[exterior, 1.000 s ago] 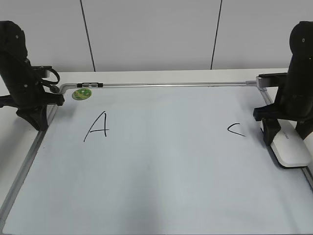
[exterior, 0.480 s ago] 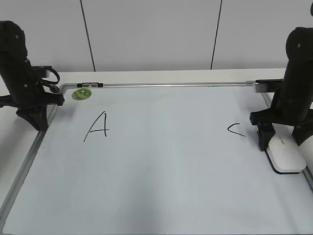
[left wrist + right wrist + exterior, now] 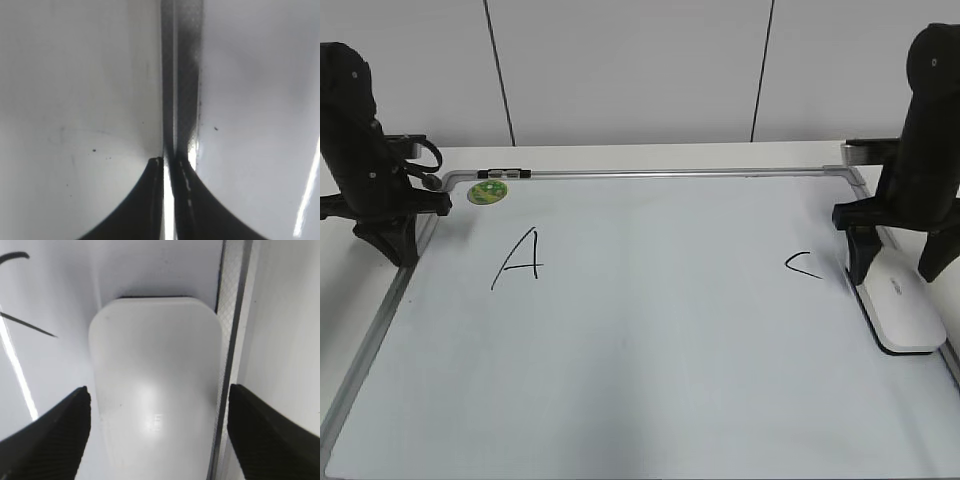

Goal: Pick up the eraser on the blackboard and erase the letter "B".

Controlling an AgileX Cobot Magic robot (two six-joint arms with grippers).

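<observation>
Right end effector: fingers spread wide, one on each side of the eraser, neither visibly touching it; nothing is pinched. In the exterior view it stands over the eraser's far end.

Left end effector: fingers pressed together, holding nothing, resting on the grey frame strip at the left edge of the blackboard; in the exterior view it is well apart from the action.

Eraser: white rounded block, dark underside, lying flat on the blackboard at its right edge, just beside the frame and right of the letter "C".

Blackboard: white surface, thin grey frame, flat on the pale worktop.

Writing legible: a black "A" on the left, "C" on the right. No letter "B" shows anywhere; the span between A and C reads blank, so the erasing appears done and the eraser set down. Faint grey lettering on the eraser's top, too blurred to read. Round green magnet near the far left corner; its print is illegible.

Risks, as judged:
- The right finger hangs over the frame rail; closing or descending here could catch the rail and skew the eraser.
- Sliding the eraser leftward would smear the nearby "C".
- With no "B" in sight, a fresh wipe would have no target and could strike A or C.
</observation>
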